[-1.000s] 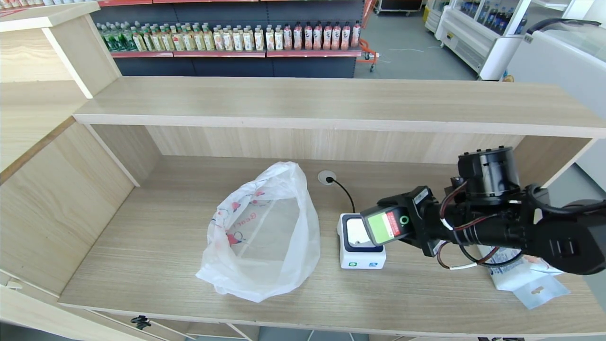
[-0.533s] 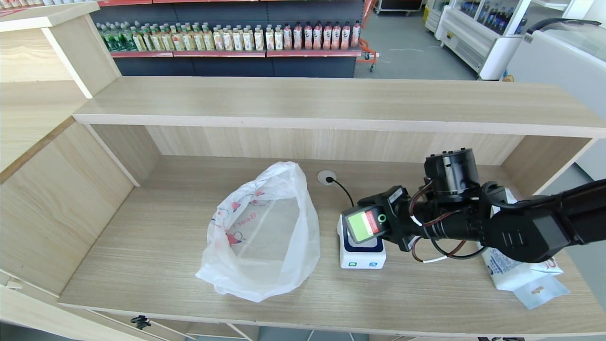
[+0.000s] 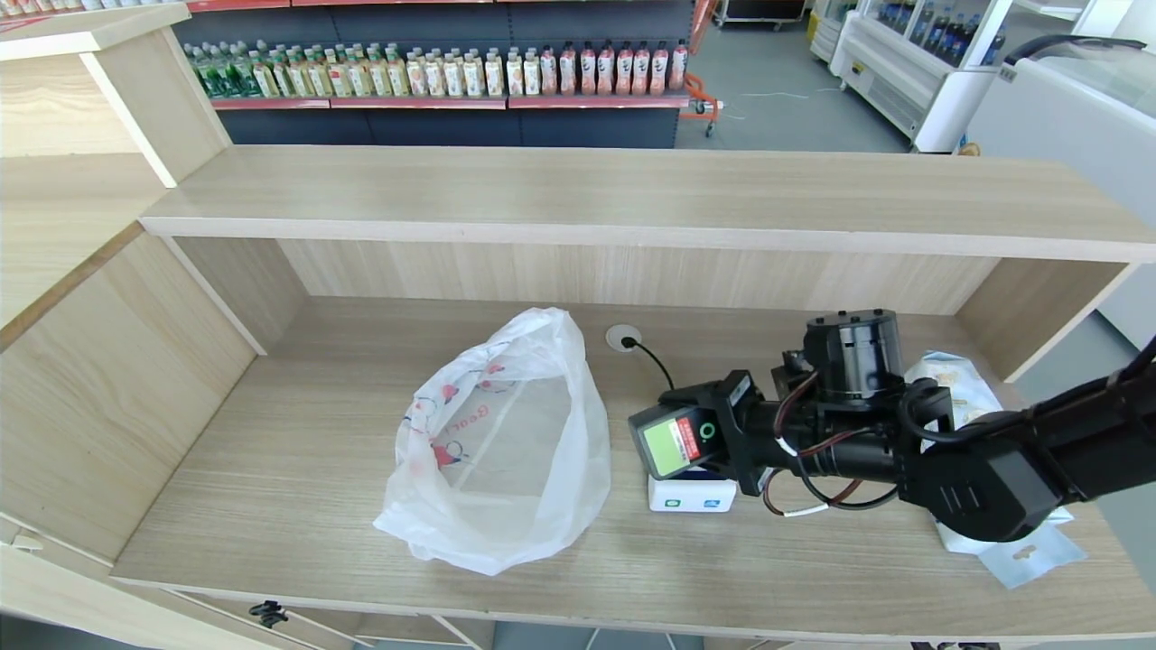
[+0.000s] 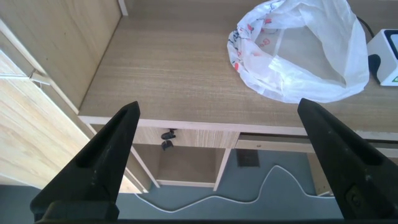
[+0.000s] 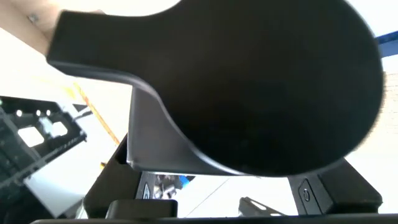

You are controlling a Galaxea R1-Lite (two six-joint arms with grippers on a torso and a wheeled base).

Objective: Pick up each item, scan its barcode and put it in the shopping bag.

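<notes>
From the head view, the right end effector [image 3: 684, 435] is clamped on a small dark-edged pack [image 3: 666, 449] with a green and red label and a green ring mark; the print is too small to read. The pack hangs just above the white box-shaped scanner [image 3: 692, 494], whose front carries two small square stickers. The scanner's black cable [image 3: 657, 366] runs back to a round grommet [image 3: 623, 338] in the pale wood-grain surface [image 3: 298, 506]. Just beside the scanner, on the robot's left, lies a white translucent plastic shopping bag [image 3: 506, 506]. It is printed with red cartoon figures and mirrored red lettering, its mouth gapes upward and the wood shows through its thin walls. At the robot's right a white and blue flat pouch [image 3: 1025, 552] with a hang-hole tab lies on the surface, partly under the arm. Rows of bottled drinks [image 3: 433, 72] with green, cream and pink labels fill a store shelf behind. From the left wrist view, the left end effector [image 4: 219, 109] hangs with its black fingers [image 4: 106, 168] spread wide and nothing between them, out past the surface's front edge [image 4: 186, 121]. The shopping bag [image 4: 298, 53] and a corner of the scanner [image 4: 387, 59] lie beyond. Below the edge are a black latch [image 4: 166, 138] and a white cord [image 4: 249, 194] on the grey floor. From the right wrist view, a rounded black shape [image 5: 249, 81] sits close against the lens, and the grip cannot be judged from here.
</notes>
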